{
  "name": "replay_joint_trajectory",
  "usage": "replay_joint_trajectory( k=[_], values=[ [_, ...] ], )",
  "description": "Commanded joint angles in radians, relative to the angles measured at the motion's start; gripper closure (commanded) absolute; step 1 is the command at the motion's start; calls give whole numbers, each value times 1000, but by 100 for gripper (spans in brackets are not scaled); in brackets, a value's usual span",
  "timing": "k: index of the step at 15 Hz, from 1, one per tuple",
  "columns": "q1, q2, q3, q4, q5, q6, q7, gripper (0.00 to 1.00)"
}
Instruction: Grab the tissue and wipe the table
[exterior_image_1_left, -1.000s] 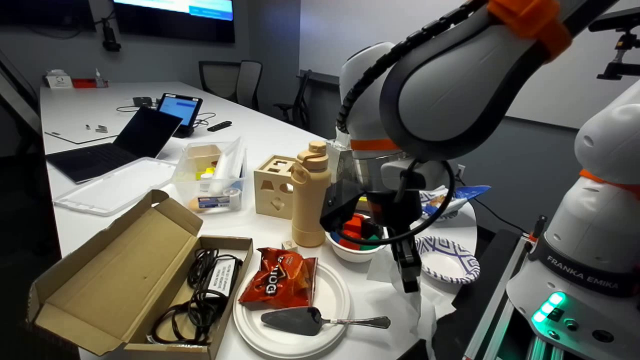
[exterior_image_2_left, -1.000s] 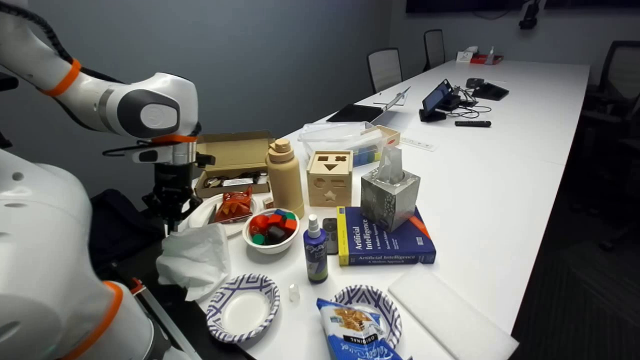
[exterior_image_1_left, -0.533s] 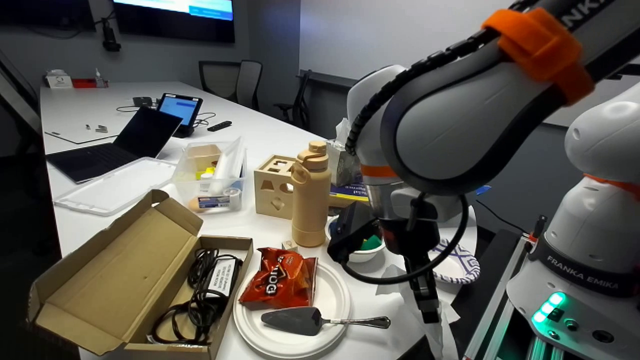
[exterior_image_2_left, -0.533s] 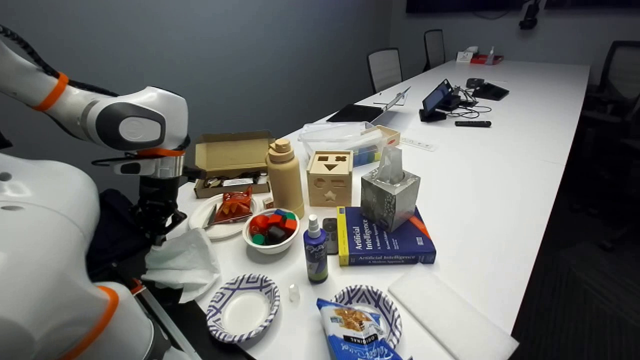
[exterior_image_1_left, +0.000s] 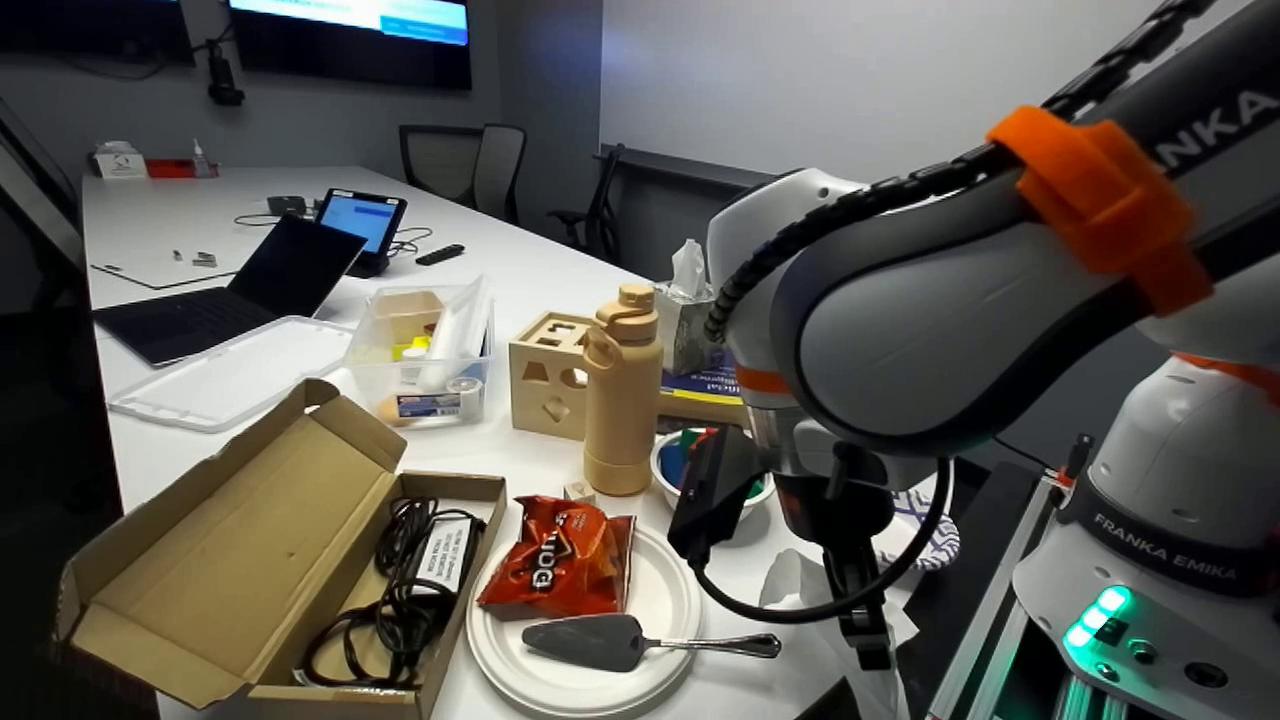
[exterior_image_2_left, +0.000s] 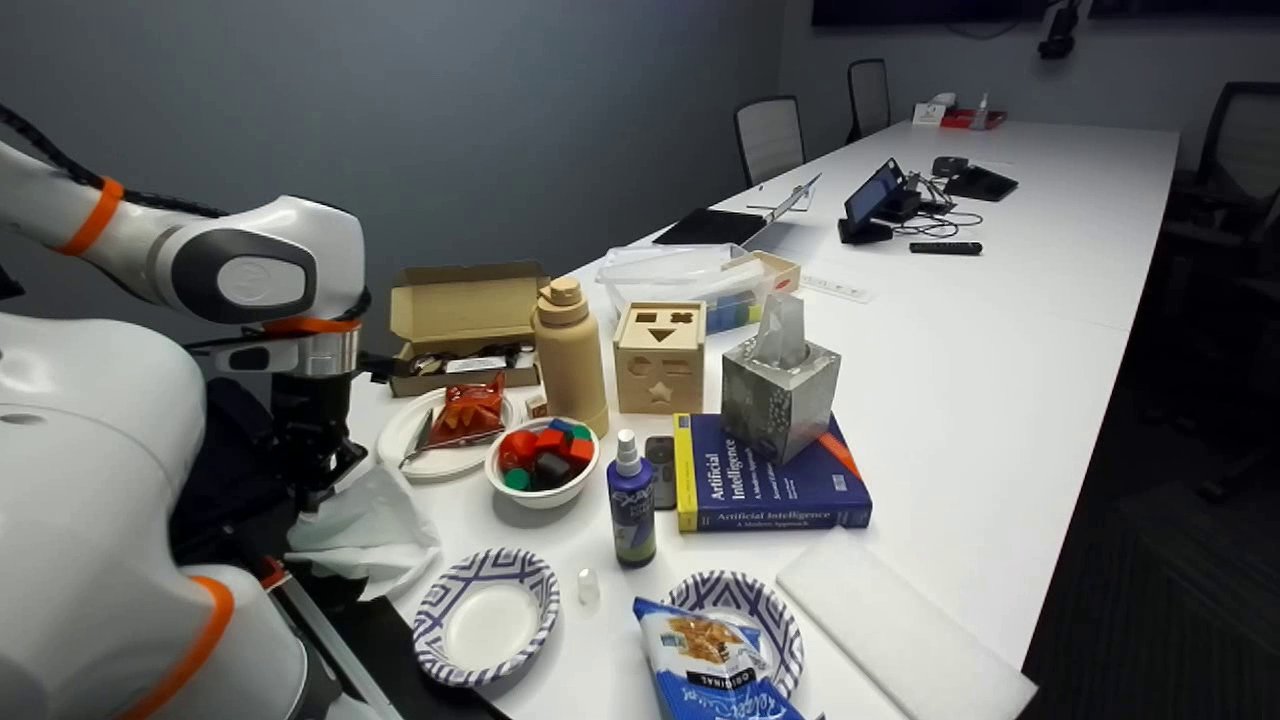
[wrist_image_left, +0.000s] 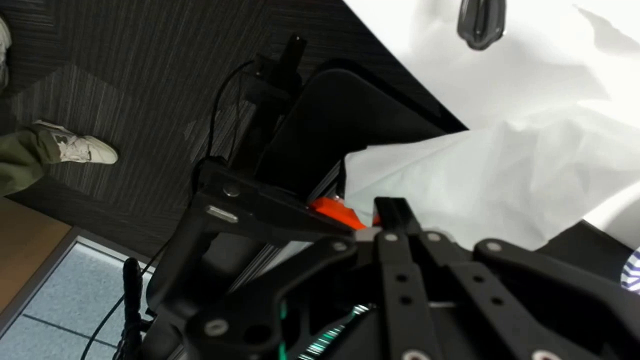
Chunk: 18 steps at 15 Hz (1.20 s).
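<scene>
Compared with a second ago, the fingers (exterior_image_1_left: 874, 652) sit lower in both exterior views, and in an exterior view the tissue (exterior_image_2_left: 370, 532) lies farther toward 9 o'clock, drawn along with them. The fingers look clenched on one corner of it, so the grab seems done and a wiping drag perhaps begun; but that corner overhangs the edge of the table (exterior_image_2_left: 960, 400) on the side of the robot base (exterior_image_1_left: 1170, 600), so useful wiping probably calls for a return inward. The tissue lies at 8 o'clock from the white bowl of blocks (exterior_image_2_left: 537, 499) and 10 o'clock from the patterned paper plate (exterior_image_2_left: 490, 625). From the gripped corner its crumpled length trails toward 4 o'clock there, between 2 and 3 o'clock in the wrist view; the folds leave its true long axis uncertain.
</scene>
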Motion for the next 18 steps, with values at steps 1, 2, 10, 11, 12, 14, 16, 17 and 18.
replay_joint_trajectory(
  k=[1, 2, 10, 11, 12, 14, 16, 17, 18],
  values=[
    [-3, -175, 32, -2, 53, -99, 31, 100],
    [-7, -181, 34, -4, 50, -102, 30, 100],
    [-57, -206, 52, -26, 44, -113, 15, 100],
    [-54, -208, 48, -28, 44, -108, 15, 100],
    [-55, -209, 47, -31, 39, -110, 15, 100],
    [-51, -209, 42, -35, 42, -105, 15, 100],
    [-11, -210, 20, -36, 28, -91, 15, 100],
    [-18, -11, 0, -36, 1, -24, 2, 100],
    [-14, -9, -1, -35, 1, -23, -5, 99]
  ],
)
